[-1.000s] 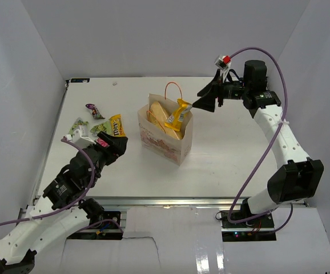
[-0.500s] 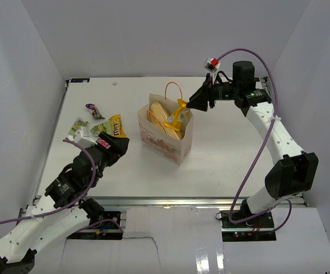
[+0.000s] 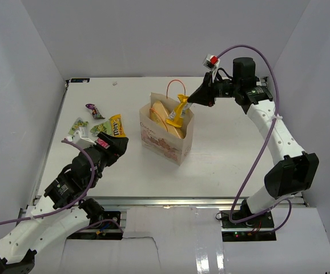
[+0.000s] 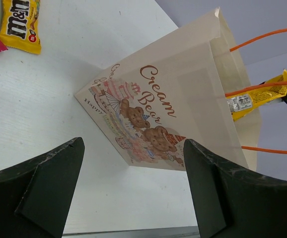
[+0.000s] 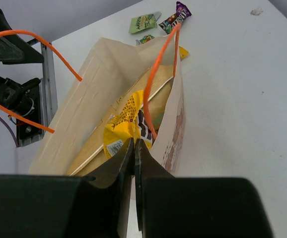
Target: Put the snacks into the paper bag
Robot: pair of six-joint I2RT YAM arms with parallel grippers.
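Now the right tool (image 5: 134, 142), closed and seemingly pinching the yellow packet (image 5: 126, 119), should sink it below the rim of the paper bag (image 5: 84, 89), clear of the orange handle (image 5: 156, 79) (left tool (image 4: 133, 144) stands wide).

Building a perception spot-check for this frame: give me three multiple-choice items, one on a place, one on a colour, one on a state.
1. Where do the loose packets on the table lie relative to the paper bag?
A) on the robot's left of it
B) on the robot's right of it
C) against the back wall

2. The bag's handles are:
A) blue
B) orange
C) black

3. The right pincer is:
A) wide open over bare table
B) shut on a purple packet
C) shut on the yellow packet at the bag's mouth

Key:
1 A, the top view shows them left of the bag.
2 B, they are thin orange loops.
3 C, the right wrist view shows it pinching the packet's end.
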